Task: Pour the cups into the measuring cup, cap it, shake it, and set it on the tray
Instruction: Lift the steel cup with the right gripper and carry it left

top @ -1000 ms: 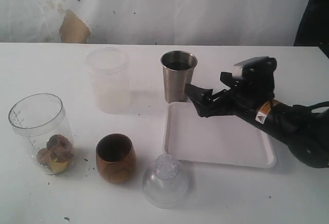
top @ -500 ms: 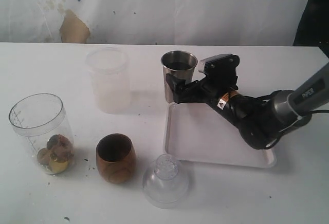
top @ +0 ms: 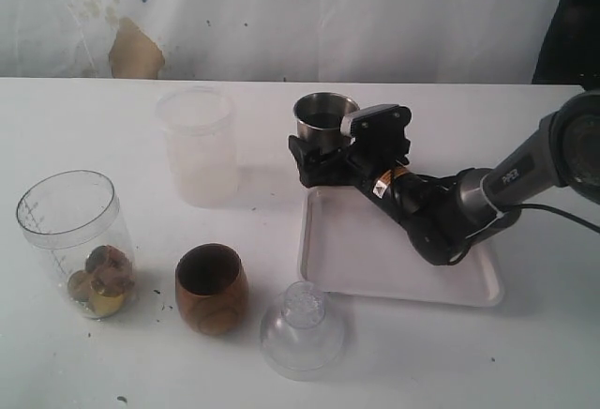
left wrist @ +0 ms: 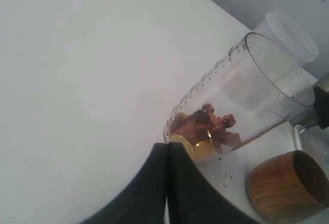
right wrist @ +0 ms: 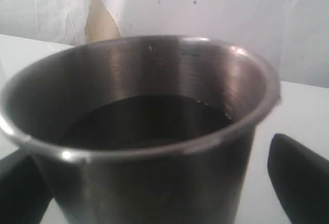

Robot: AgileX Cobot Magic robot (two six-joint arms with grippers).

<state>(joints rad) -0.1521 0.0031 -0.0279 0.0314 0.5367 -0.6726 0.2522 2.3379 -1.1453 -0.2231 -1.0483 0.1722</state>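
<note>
Steel tumbler (top: 325,123) is straddled by the right fingers (right wrist: 298,178), spread wide, just behind the far corner of the tray (top: 375,268) on the counter (top: 469,353); left fingers (left wrist: 149,188) are pressed together, empty, near the measuring cup (left wrist: 241,100)

Four of the six things on the white table, all upright.

The measuring cup (top: 73,240) – clear, with printed marks up its side – stands far left with its mouth open, and brown pieces and some gold-coloured ones lie in its rounded base. The wooden cup (top: 211,289) is squat, brown and dark inside, and stands near it to the right. The steel tumbler (top: 324,124) stands further back, just beside the far left corner of the tray (top: 352,264); its inside looks dark below the rim. The tray – white, flat, with a low rim – lies right of the wooden cup.
</note>
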